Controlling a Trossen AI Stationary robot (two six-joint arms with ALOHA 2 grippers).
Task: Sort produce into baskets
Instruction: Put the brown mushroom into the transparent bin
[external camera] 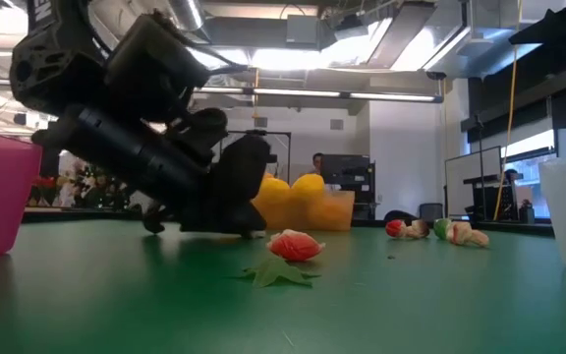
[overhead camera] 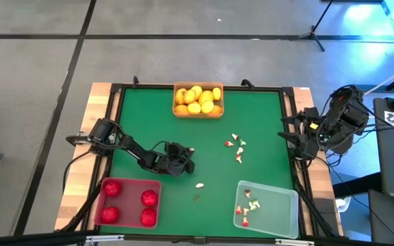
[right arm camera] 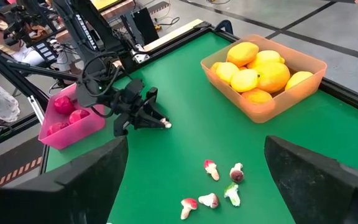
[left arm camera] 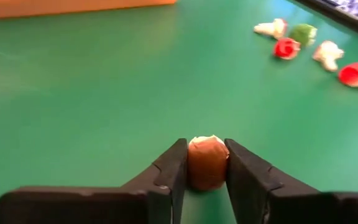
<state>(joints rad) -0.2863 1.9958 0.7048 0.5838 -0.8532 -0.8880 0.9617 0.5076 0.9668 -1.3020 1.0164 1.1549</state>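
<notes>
A: So, progress? Lemons are binned in the orange-tan basket (overhead camera: 198, 112), apples in the red basket (overhead camera: 128, 202).

B: Partly. Small bits (overhead camera: 237, 145) are left on the worktop (overhead camera: 149, 123); one brown piece (left arm camera: 207, 163) is gripped by left fingers (left arm camera: 165, 174). Right gripper (right arm camera: 191, 180) is held open, off to the side.

— Where can we pass?
— Open green mat (overhead camera: 204, 147) between the orange basket (overhead camera: 198, 100) and clear basket (overhead camera: 267, 208).
— What blocks us?
— Scattered bits (overhead camera: 237, 147) mid-table, the left gripper (overhead camera: 187, 161) low.

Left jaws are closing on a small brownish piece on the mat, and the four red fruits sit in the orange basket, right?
Not quite. The high view shows the red fruits in the red basket; the orange basket holds yellow ones. The left gripper does have the brownish piece between its jaws.
</notes>
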